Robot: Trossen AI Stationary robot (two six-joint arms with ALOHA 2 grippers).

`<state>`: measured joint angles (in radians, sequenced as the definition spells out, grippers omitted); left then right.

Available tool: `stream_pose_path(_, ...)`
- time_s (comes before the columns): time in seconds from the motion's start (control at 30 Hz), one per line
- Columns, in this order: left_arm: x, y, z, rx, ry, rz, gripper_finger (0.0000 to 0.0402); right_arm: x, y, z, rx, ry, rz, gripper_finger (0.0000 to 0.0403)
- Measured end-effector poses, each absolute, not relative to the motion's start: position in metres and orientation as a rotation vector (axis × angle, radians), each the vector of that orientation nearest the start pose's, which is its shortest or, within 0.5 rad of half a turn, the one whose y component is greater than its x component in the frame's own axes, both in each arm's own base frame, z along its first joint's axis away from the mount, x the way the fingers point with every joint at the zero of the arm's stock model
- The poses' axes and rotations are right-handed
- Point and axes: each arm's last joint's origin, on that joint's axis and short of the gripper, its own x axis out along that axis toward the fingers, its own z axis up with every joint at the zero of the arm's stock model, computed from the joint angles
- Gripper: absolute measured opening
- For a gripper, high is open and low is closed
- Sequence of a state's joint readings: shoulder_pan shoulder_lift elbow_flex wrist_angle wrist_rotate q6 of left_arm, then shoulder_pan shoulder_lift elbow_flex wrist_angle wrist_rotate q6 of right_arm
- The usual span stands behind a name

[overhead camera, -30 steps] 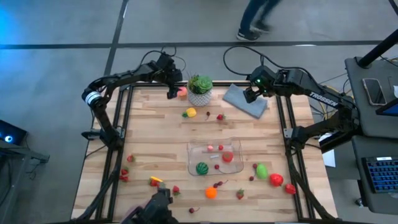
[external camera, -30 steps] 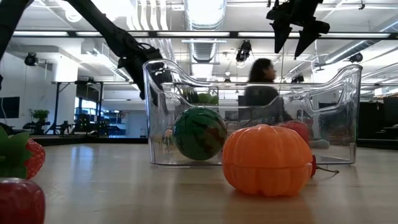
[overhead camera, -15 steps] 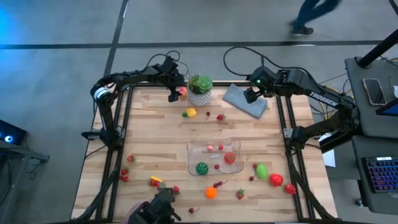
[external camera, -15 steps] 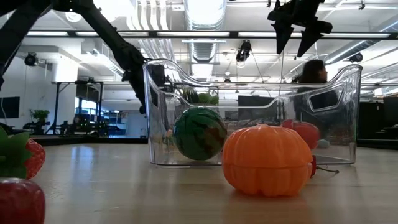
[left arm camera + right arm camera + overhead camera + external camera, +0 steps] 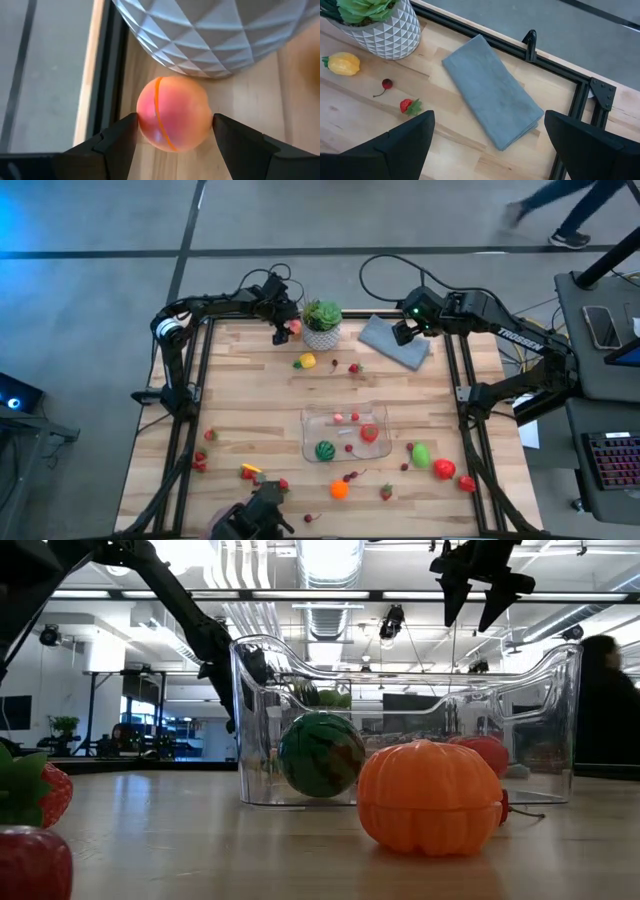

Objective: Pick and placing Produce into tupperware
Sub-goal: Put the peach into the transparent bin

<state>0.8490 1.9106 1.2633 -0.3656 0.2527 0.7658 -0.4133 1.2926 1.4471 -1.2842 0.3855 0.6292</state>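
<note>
Up front, an orange toy pumpkin [image 5: 430, 797] sits on the wooden table [image 5: 240, 410], just before the clear rectangular plastic tupperware [image 5: 346, 432]. Inside that: a striped green melon [image 5: 325, 450] and a red tomato [image 5: 369, 433]. Other produce lies scattered around. At the far edge, the left gripper [image 5: 172, 131] has its jaws open around a pink-orange peach ball [image 5: 173, 119], beside the white faceted plant pot [image 5: 220, 35]. The right gripper [image 5: 490, 135] hangs spread open over a folded grey cloth [image 5: 491, 98].
</note>
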Motion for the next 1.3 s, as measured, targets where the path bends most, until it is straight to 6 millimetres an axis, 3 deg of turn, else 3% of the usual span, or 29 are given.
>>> stream_pose_path(0.67, 0.271, 0.291, 0.159, 0.165, 0.978, 0.2, 0.0242, 0.198, -0.099, 0.369, 0.539, 0.892, -1.056, 0.037)
stream_pose_path(1.3, 0.27, 0.29, 0.162, 0.181, 1.013, 0.232, 0.0242, 0.198, -0.099, 0.369, 0.539, 0.892, -1.056, 0.037)
